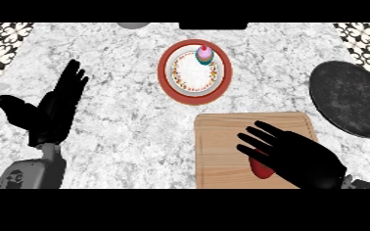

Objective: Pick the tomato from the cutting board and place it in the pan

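A red tomato (262, 169) lies on the wooden cutting board (220, 151) at the lower right. My right hand (296, 154) hovers over it with fingers spread, covering most of it; only a red patch shows under the palm. The fingers are not curled round the tomato. The dark round pan (343, 98) sits at the right edge, beyond the board. My left hand (54, 105) stays open at the left, fingers up, resting.
A red-rimmed plate (170, 71) with a white inner plate stands behind the board; a small pink, red and teal stacked object (204, 55) sits on its far side. A grey round object (133, 24) and a dark block (213, 25) lie at the far edge.
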`<state>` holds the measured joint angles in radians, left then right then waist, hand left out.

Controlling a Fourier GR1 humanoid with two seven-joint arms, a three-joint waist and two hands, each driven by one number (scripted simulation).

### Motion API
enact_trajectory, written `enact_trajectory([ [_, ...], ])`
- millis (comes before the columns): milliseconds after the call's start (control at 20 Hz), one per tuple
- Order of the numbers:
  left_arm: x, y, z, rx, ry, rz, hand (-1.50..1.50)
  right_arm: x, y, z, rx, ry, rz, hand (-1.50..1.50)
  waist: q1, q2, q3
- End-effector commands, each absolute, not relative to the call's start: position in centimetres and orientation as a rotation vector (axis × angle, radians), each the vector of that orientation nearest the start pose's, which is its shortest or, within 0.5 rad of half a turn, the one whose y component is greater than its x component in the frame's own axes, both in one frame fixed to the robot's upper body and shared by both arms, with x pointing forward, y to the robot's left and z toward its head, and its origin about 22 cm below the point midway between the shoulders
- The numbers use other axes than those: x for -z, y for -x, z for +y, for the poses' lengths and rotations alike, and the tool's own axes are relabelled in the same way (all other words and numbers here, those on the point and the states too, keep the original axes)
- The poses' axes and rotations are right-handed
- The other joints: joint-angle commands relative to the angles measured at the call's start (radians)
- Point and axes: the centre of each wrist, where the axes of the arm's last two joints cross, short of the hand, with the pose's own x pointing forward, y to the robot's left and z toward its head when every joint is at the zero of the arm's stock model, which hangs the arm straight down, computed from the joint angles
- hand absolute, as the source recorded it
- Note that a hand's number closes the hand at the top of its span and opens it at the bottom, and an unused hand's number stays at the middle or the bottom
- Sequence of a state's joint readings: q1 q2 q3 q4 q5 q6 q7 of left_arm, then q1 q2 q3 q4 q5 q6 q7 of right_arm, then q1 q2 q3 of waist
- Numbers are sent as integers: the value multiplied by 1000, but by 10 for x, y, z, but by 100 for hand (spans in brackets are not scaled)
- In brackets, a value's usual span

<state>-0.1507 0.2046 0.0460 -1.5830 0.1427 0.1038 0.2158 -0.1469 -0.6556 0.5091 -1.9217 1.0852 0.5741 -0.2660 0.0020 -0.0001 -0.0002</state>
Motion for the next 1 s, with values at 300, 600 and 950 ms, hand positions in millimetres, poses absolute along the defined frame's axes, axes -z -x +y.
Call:
enact_trajectory([
  [300,-51,-287,262,-46,-99,-1525,0,-79,-232,-194,-2198,465,-1237,-150,-1,1,0],
  [600,-81,-286,276,-44,-88,-1502,0,-64,-260,-215,-2203,453,-1234,-150,2,1,0],
  [950,-60,-279,278,-36,-95,-1513,0,-31,-250,-207,-2165,424,-1235,-150,-1,0,0],
])
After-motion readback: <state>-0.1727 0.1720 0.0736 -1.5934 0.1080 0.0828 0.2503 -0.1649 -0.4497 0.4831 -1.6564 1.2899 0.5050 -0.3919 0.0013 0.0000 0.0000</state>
